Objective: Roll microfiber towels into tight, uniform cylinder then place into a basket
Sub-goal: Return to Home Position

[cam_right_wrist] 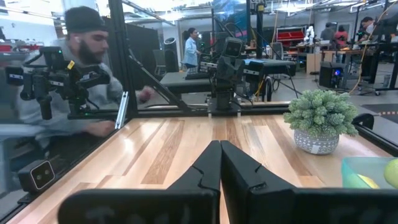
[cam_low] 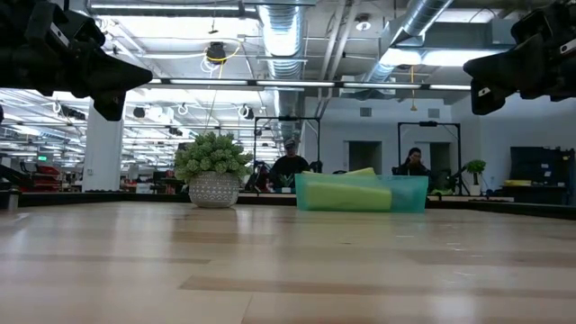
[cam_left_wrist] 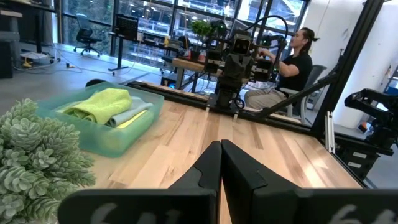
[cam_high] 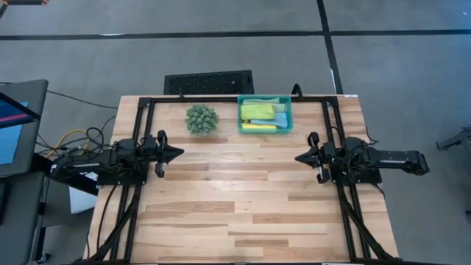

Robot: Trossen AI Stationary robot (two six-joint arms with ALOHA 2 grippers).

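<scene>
Inside the translucent basket [cam_high: 265, 132] lie rolled towels [cam_high: 257, 112]; left gripper [cam_high: 179, 153], right gripper [cam_high: 299, 157] closed, empty.

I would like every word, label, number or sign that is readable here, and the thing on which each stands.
None can be read.
The basket, the towels in it and the plant pot show no print.
The screen left of the table shows only colour patches.
Anything printed farther off is too small to read.
</scene>
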